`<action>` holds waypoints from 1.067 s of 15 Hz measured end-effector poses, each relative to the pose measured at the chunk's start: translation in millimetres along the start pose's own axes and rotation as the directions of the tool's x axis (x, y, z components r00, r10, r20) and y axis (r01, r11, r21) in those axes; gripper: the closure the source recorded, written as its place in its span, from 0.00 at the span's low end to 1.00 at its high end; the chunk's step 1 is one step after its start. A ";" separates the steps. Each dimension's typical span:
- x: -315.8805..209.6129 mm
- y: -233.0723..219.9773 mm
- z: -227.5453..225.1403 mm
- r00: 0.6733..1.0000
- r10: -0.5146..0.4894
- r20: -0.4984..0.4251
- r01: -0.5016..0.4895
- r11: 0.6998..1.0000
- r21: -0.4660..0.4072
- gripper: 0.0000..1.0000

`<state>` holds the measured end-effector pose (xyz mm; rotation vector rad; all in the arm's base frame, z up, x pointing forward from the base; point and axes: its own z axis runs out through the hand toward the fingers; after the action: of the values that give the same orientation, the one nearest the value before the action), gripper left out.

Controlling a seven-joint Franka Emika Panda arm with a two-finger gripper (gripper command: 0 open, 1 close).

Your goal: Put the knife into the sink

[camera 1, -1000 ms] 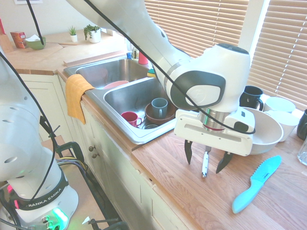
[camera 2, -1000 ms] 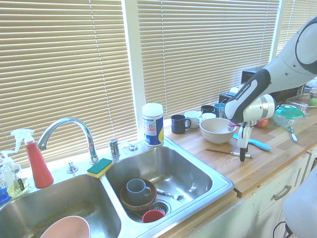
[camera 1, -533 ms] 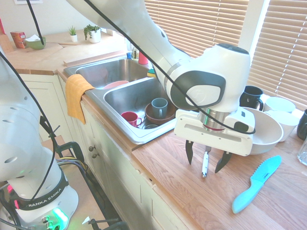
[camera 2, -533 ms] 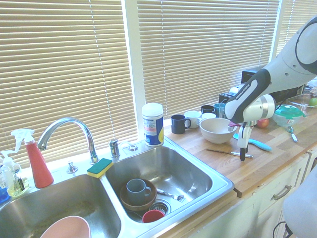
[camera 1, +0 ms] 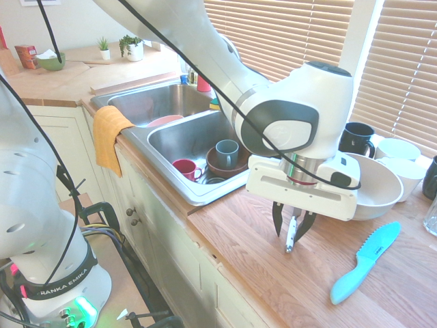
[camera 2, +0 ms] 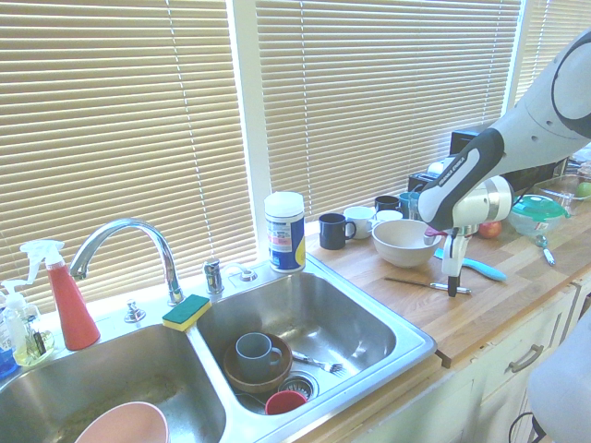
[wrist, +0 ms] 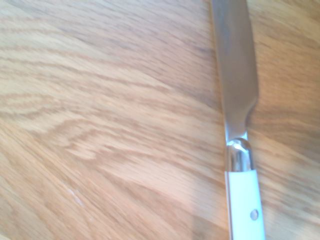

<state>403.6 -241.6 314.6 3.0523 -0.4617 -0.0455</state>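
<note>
First exterior view: the gripper (camera 1: 291,231) points straight down over the wooden counter (camera 1: 273,273), its fingers drawn in close on either side of the knife (camera 1: 291,234). The knife lies flat on the wood between the fingertips; whether the pads already press the handle cannot be told, so the grasp is unconfirmed. The jaws are narrow but not fully together. Right of the gripper lies a turquoise serrated knife (camera 1: 364,263), apart from it. Behind the gripper sits a beige bowl (camera 1: 377,190), with a dark mug (camera 1: 357,139) further back. The sink (camera 1: 179,137) lies left of the counter; its squarish basin holds a grey mug (camera 1: 227,151) in a brown bowl (camera 1: 217,166) and a red cup (camera 1: 184,169).

Second exterior view: the gripper (camera 2: 452,286) stands at the white-handle end of the knife (camera 2: 425,284), whose blade points toward the sink (camera 2: 314,309). A bare strip of counter separates knife and basin rim.

Wrist view: the knife (wrist: 239,130) rests on the wood grain, silver blade joining the white handle at a metal collar.
</note>
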 end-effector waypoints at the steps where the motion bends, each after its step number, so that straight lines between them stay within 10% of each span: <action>1: -0.4 -0.2 0.0 1.000 0.000 0.000 0.000 1.000 0.000 1.00; 16: -5.0 -15.4 -34.3 0.997 0.048 -0.062 -0.044 0.997 0.064 1.00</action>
<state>404.6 -223.7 348.0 3.0921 -0.5381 0.0695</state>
